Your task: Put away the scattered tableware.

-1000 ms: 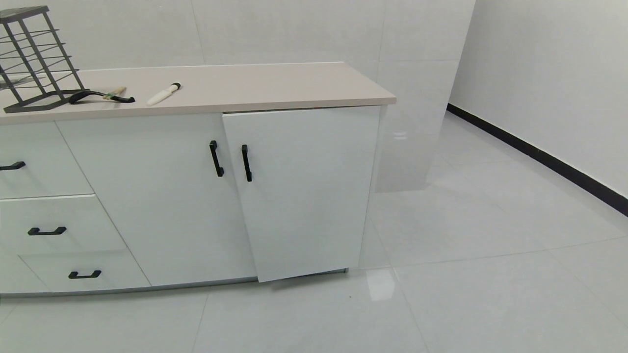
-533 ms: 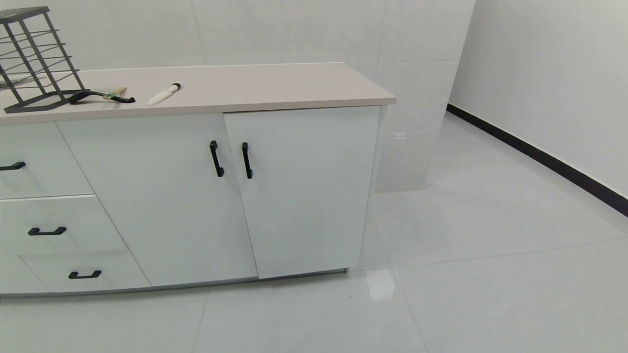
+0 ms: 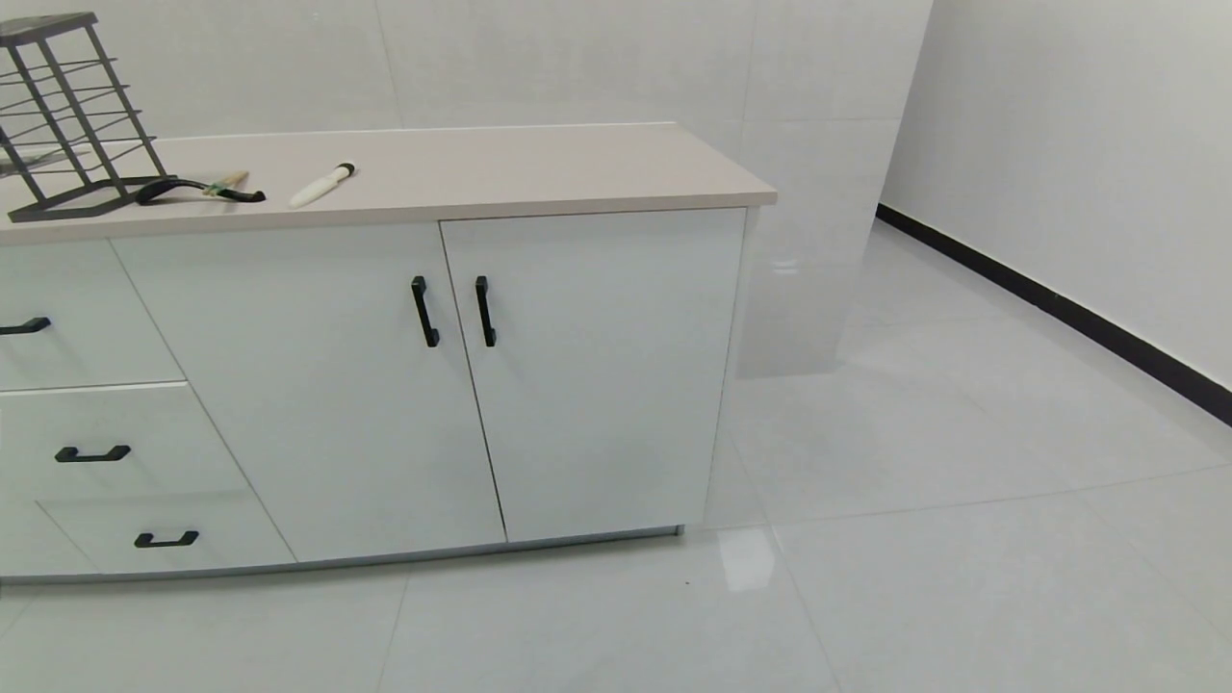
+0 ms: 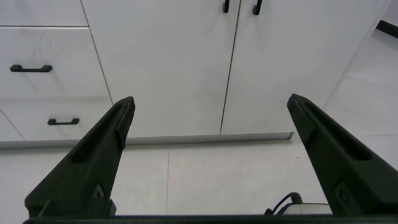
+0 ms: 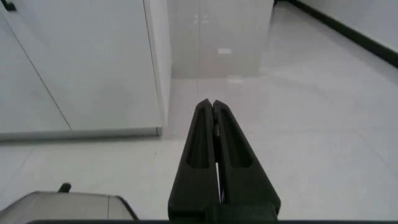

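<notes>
Clearly the white utensil (image 3: 322, 184) and the black-handled tool (image 3: 197, 189), on the counter (image 3: 539, 164) beside the rack (image 3: 67, 115), look light, stiff and apt to slide; we would pinch each mid-handle. Our left gripper (image 4: 211, 109) gapes, and the right gripper (image 5: 212, 106) is pressed together. The cupboard door (image 3: 597, 366) farthest from the rack, ajar earlier, now sits flush.
</notes>
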